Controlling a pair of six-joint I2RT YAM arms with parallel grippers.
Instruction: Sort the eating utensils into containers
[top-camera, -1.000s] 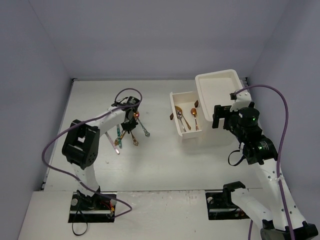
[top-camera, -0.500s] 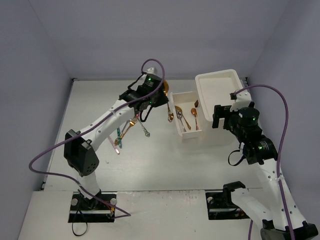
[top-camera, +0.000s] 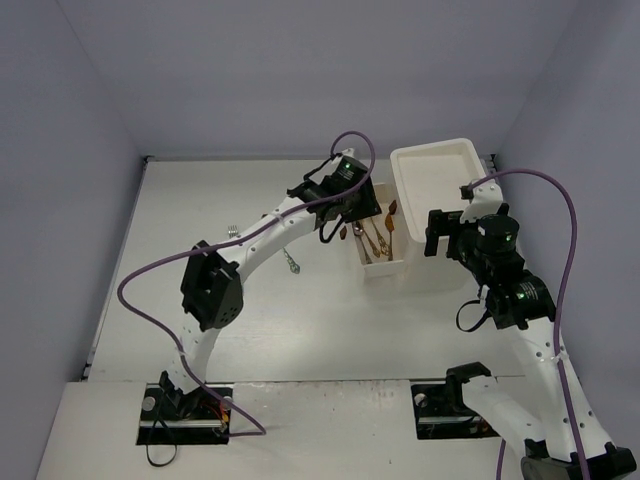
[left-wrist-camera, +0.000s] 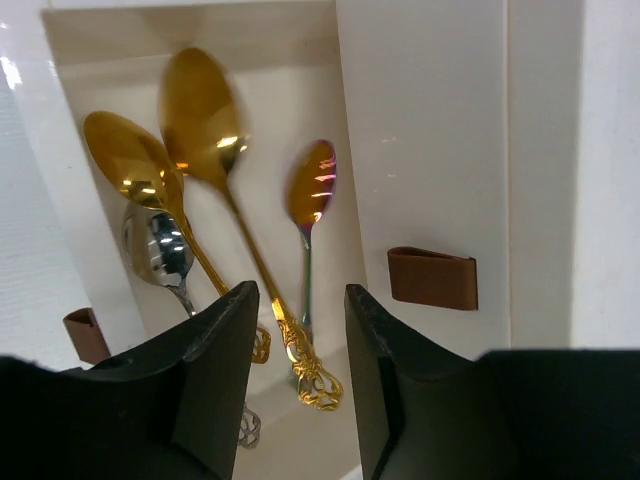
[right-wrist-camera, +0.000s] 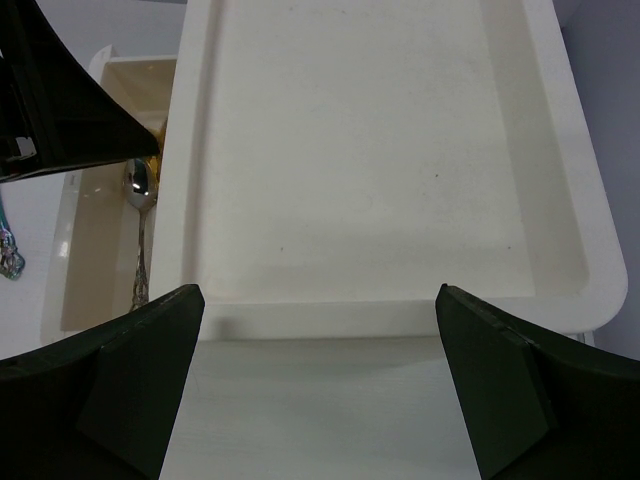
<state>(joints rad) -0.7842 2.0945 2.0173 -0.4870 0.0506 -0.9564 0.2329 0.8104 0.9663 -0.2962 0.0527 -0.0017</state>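
Observation:
My left gripper (top-camera: 350, 200) is open above a white bin (top-camera: 398, 262), beside a taller white container. In the left wrist view a gold spoon (left-wrist-camera: 205, 115) lies loose between my open fingers (left-wrist-camera: 225, 340), its ornate handle end touching neither. Beside it in the bin (left-wrist-camera: 90, 240) lie another gold spoon (left-wrist-camera: 130, 160), a silver spoon (left-wrist-camera: 155, 245) and a purple-bowled spoon (left-wrist-camera: 312, 185). My right gripper (top-camera: 438, 232) is wide open and empty over the taller container.
A silver spoon (top-camera: 291, 263) and a small fork (top-camera: 232, 232) lie on the table left of the bin; my left arm hides part of that area. Brown handles (left-wrist-camera: 432, 277) show on the bin's sides. Walls enclose the table on three sides.
My left arm swung right from the utensil pile to the bin, carrying a gold spoon. The spoon now lies in the bin between open jaws. The right arm has not moved.

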